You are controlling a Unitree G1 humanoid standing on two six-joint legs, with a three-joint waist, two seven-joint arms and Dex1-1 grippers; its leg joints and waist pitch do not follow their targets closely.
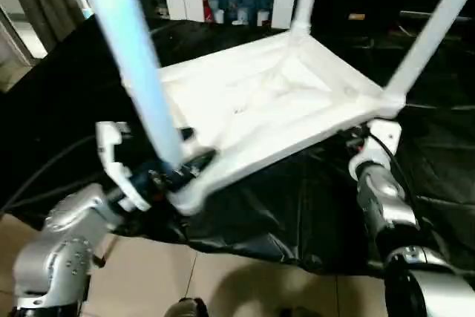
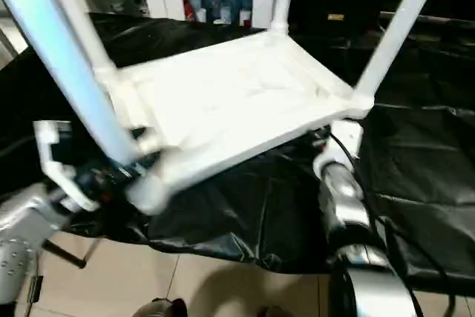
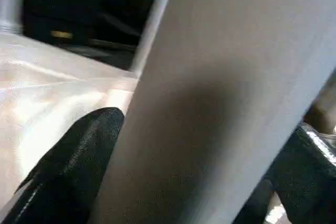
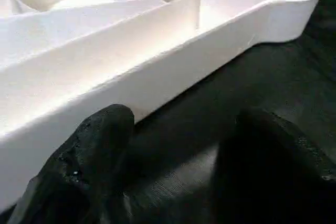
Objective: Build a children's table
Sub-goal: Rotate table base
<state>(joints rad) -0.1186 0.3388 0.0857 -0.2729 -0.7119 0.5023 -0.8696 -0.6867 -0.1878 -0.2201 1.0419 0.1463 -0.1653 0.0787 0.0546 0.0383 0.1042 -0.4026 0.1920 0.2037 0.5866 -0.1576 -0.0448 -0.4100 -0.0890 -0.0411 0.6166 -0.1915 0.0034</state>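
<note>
A white plastic children's table (image 1: 260, 102) is seen upside down, its ribbed underside facing up, tilted over a worktop draped in black sheeting (image 1: 297, 206). Four tubular legs are seen standing up from corner sockets.

The left pincer (image 1: 182, 165) is set around the base of the nearest leg (image 1: 133, 57), one black finger (image 3: 79, 156) on each side of the tube; the leg appears to be pinched there. The right pincer (image 2: 326, 142) is placed at the opposite near corner, just under the tabletop's edge (image 4: 131, 77), its fingers (image 4: 100, 145) half spread with nothing between them but black sheeting.

Several risks can be judged from here. The near corner is near the worktop edge, so the table could be tipped to the floor if the left hold is lost. If the leg is not fully seated, it could be twisted out of its socket under the table's weight. The right pincer could snag the loose sheeting.
</note>
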